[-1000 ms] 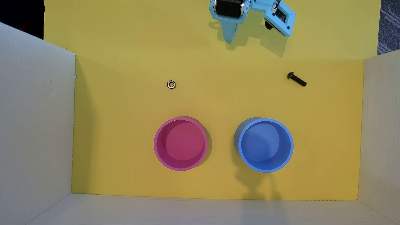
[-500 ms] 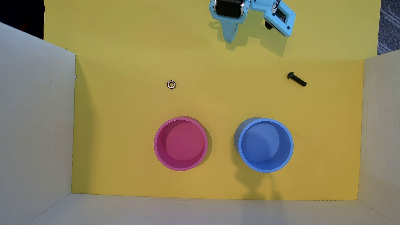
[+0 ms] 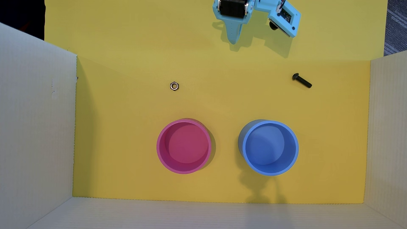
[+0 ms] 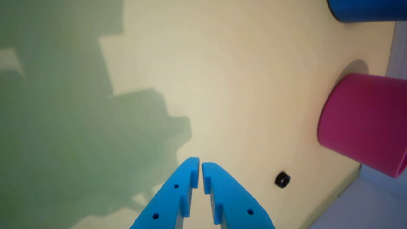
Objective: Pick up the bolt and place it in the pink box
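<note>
Lying flat on the yellow sheet (image 3: 220, 99), the small black metal bolt with a rounded head and threaded shank (image 3: 302, 80) sits toward the right side of the overhead view, its head pointing up-left and its shank down-right. You can see it is untouched, with bare yellow all around it, and it does not appear in the wrist view.

Below it and to the left in that overhead view stands the round blue plastic cup (image 3: 270, 147), upright and open, with nothing visible inside. Just left of that, apart from it, stands the round pink plastic cup, the pink box (image 3: 184, 146), also upright and with only its flat bottom showing. In the wrist view you see the pink box's outer wall (image 4: 362, 124) at the right edge and a slice of the blue cup (image 4: 365, 9) in the top right corner.

The small silver hexagonal nut (image 3: 174, 86) lies flat above the pink box in the overhead view, well apart from the bolt; in the wrist view it shows as a dark little shape (image 4: 282, 179) just right of the fingertips.

Your light-blue two-finger gripper (image 3: 234, 41) hangs at the top edge of the overhead view, well away from the bolt. In the wrist view the gripper (image 4: 200, 163) has its jaws nearly closed, only a thin slit between the tips, holding nothing.

White corrugated walls (image 3: 37, 123) border the yellow sheet on three sides.
</note>
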Available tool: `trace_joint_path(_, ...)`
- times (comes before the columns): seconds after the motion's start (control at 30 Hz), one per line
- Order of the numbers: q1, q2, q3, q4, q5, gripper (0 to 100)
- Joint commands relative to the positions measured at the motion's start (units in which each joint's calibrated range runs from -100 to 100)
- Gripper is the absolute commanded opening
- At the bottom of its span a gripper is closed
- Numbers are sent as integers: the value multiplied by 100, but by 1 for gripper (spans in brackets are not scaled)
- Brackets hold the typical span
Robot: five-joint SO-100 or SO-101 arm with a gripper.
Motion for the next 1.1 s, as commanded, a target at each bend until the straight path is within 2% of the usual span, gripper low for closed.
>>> trace_joint_path(0.0, -22, -1, -74, -40, 33, 1)
trace_joint_path(0.13, -184, 24, -237, -160, 33, 1)
trace_joint_path(0.37, -1465, 83, -608, -160, 39, 2)
trace_joint_path(0.67, -1568, 386, -1938, -538, 80, 2)
trace_joint_path(0.97, -1641, 3004, -4190, -306, 28, 2)
trace_joint_path(1.07, -1840, 4132, -4787, -100, -269, 2)
